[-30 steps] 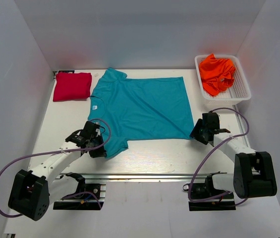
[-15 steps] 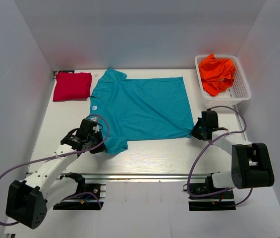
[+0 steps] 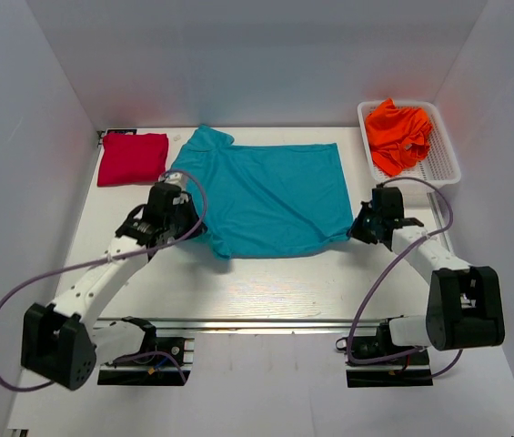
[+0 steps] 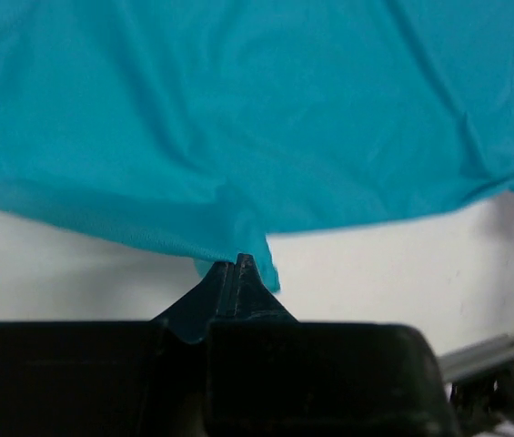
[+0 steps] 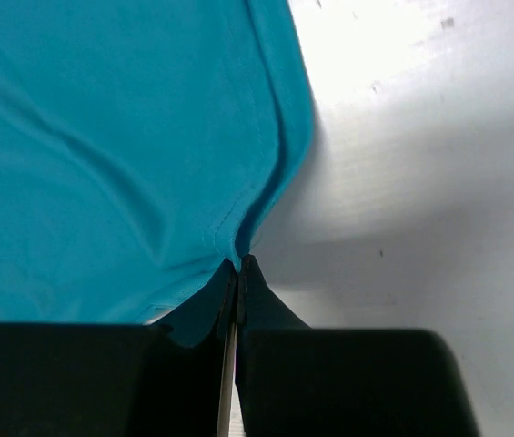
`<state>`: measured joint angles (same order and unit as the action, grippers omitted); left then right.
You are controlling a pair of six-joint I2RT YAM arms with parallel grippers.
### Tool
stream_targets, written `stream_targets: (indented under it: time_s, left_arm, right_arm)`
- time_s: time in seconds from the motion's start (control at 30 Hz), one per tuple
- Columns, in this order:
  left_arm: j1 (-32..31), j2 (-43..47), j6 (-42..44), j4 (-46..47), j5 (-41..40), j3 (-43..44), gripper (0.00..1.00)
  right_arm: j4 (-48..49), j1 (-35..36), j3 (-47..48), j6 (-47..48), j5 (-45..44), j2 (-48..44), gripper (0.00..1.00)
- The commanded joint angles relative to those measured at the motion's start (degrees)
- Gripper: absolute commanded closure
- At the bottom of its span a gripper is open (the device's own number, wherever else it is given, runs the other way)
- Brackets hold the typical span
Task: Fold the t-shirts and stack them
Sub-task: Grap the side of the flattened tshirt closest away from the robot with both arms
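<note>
Teal t-shirt lies spread mid-way across the table. The left gripper is clenched on its eight o'clock corner and the right gripper on its four o'clock corner. Red t-shirt sits folded at ten o'clock, orange t-shirt in a basket at two.

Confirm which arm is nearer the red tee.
Left. The left arm has its jaws shut on the teal tee at its near-left edge, diagonally beside the red tee. The right arm grips the near-right corner, the whole teal tee away.
</note>
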<state>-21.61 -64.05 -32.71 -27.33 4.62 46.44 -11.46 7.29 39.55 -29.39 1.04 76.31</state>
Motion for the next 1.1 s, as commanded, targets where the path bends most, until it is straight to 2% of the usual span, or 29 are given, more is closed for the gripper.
stream_targets:
  time_s: [0.0, 0.3, 0.7, 1.07]
  left_arm:
    - [0.9, -5.5, 1.6, 0.6, -4.6, 7.1, 1.00]
    - [6.1, -19.4, 3.2, -1.6, -7.6, 19.6, 1.00]
    - [12.0, -32.3, 6.2, 1.2, -1.5, 30.2, 1.00]
    - [15.1, -43.8, 6.9, 1.8, -0.1, 38.6, 1.00]
  right_arm:
    - [-3.6, 0.0, 5.9, 2.4, 0.0, 1.9, 1.00]
    - [-7.7, -0.2, 18.9, 4.6, -0.8, 10.0, 1.00]
    - [-13.2, -0.3, 38.0, 7.5, -0.9, 26.7, 1.00]
    - [-15.5, -1.0, 46.9, 7.2, -2.4, 35.3, 1.00]
